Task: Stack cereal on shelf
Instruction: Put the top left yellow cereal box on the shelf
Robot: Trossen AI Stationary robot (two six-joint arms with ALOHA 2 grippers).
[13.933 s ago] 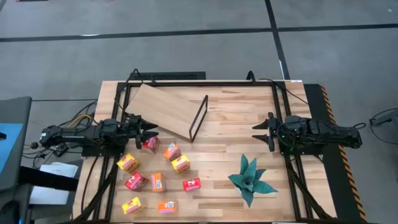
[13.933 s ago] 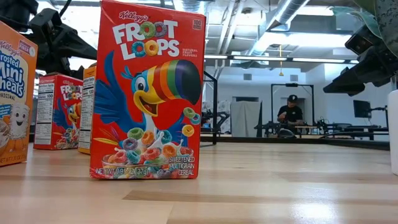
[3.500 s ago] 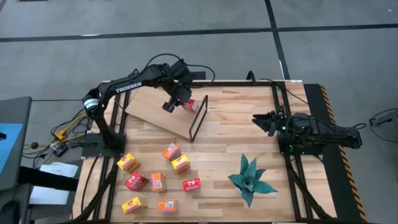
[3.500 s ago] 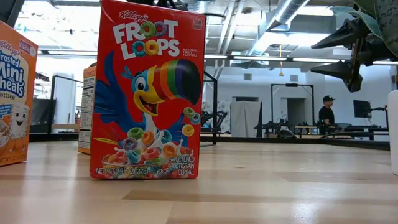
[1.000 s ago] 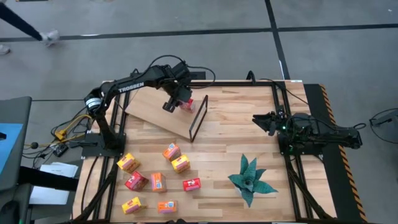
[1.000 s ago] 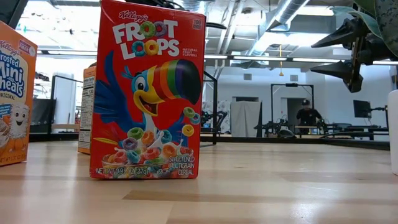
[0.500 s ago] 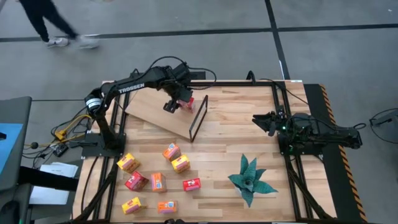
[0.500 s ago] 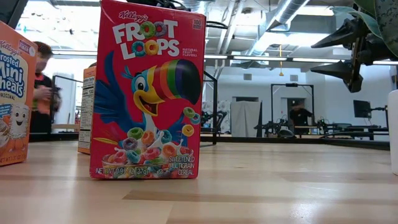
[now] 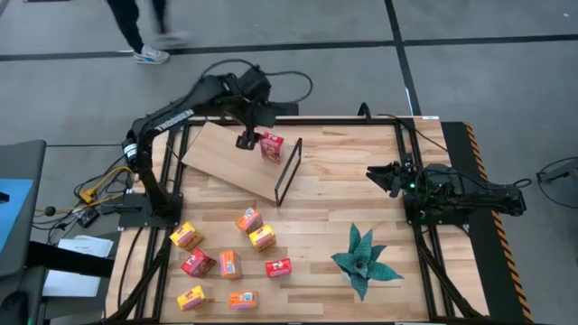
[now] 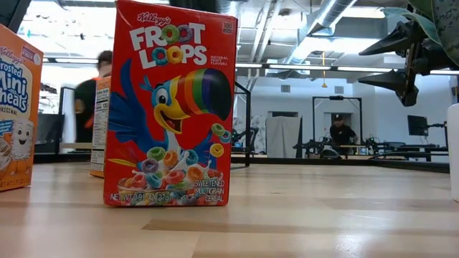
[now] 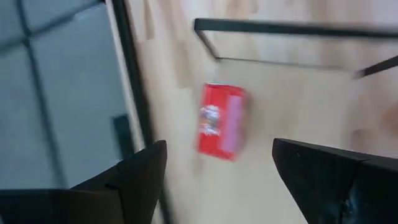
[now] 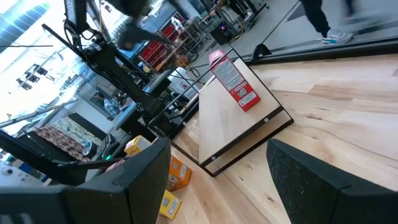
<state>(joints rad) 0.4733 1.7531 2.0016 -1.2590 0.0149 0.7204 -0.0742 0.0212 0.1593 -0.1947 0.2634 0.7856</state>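
One red cardboard box (image 9: 271,146) upright on my pale wooden shelf (image 9: 237,159), near the black frame (image 9: 287,170), left gripper (image 9: 245,141) spread wide beside it, empty, right gripper (image 9: 375,176) wide, idle at the table's right edge.

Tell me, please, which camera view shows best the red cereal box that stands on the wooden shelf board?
The right wrist view: the red cereal box stands upright and sharp on the shelf. The left wrist view shows it blurred beyond the open left gripper. The high view shows it from above, small. The low view does not show it.
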